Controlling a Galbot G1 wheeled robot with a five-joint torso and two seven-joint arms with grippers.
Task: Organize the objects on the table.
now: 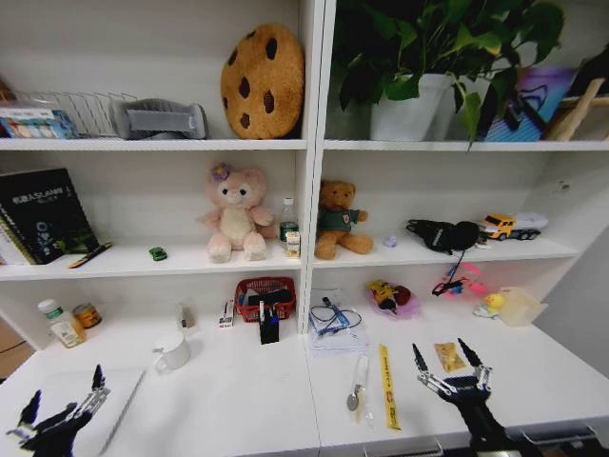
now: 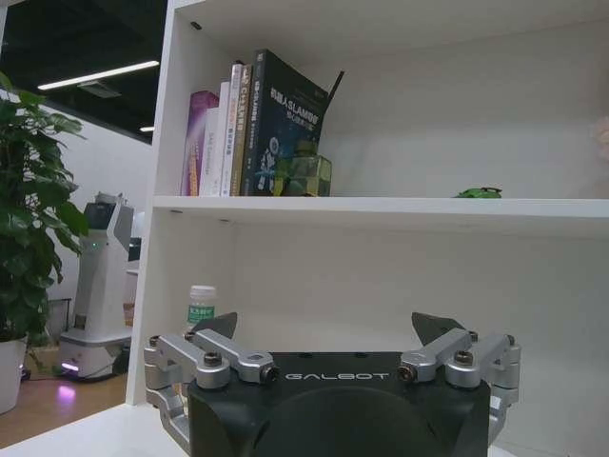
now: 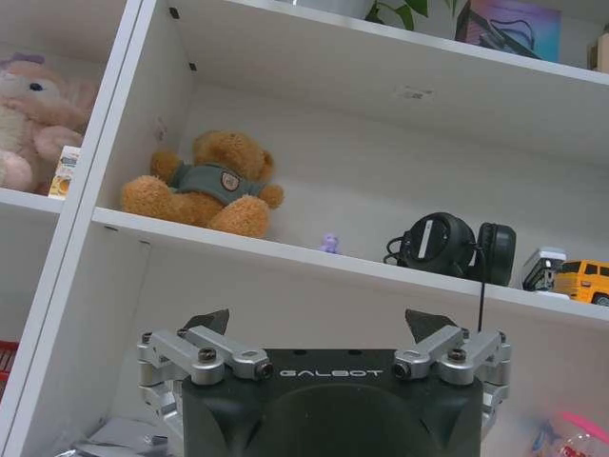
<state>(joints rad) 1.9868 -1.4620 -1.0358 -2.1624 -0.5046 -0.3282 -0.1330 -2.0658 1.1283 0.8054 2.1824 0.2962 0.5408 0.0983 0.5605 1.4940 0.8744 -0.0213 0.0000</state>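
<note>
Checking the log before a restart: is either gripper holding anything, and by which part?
Nothing is held. The left gripper and right gripper both hover open above the table.

We see the table (image 1: 238, 400): long, white, flat top, running below the shelves. Silver laptop (image 1: 114, 405) lies flat, lid shut, at the near left edge. Tiny green toy car (image 1: 158, 253) sits upright on the middle shelf, left bay, near the books. Silver spoon in a clear plastic bag lies on the tabletop right of centre, pointing roughly front-to-back, just beside a yellow strip. Thin black pen: can't tell which item it is.
</note>
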